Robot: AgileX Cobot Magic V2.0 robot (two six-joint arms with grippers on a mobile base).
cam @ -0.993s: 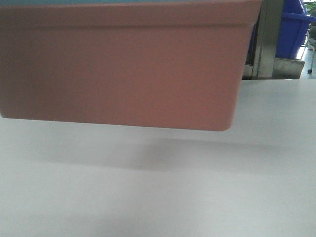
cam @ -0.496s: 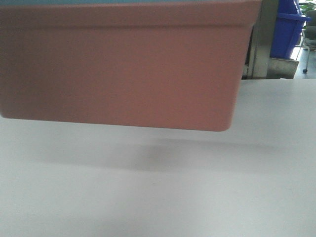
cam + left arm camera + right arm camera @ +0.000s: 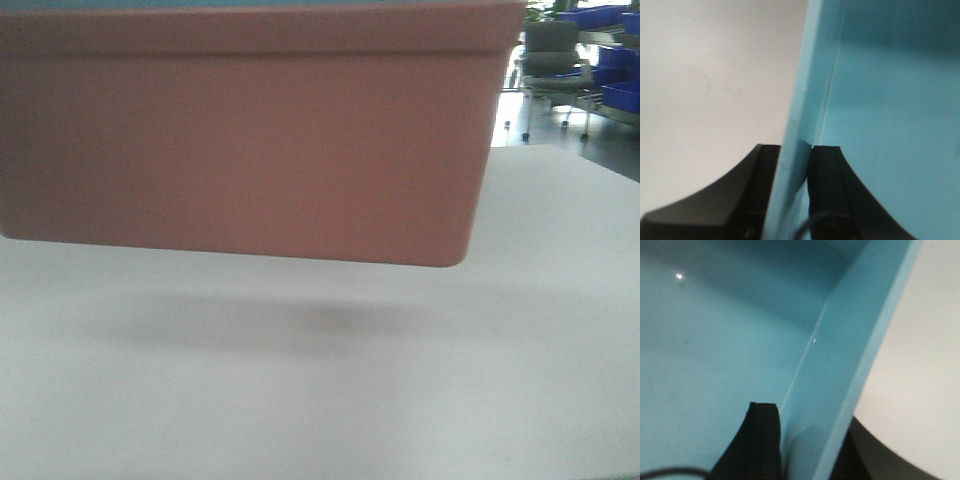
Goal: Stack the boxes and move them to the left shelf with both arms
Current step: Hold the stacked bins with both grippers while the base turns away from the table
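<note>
Left gripper (image 3: 795, 167) and right gripper (image 3: 807, 427) each clamped an opposite wall of the blue bin (image 3: 890, 100), nested in the pink bin (image 3: 240, 130) held above the tabletop (image 3: 320, 400); the left shelf was not in view.

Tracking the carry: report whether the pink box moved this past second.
Yes. The pink box has swung rightward against the white table, whose far right corner now shows.

Salmon-pink bin (image 3: 240, 140), sky-blue bin (image 3: 890, 125), white tabletop (image 3: 400, 400), black fingers (image 3: 827, 190), blue crates (image 3: 625, 90)

Gap between pink bin (image 3: 240, 130) and tabletop (image 3: 320, 400)
</note>
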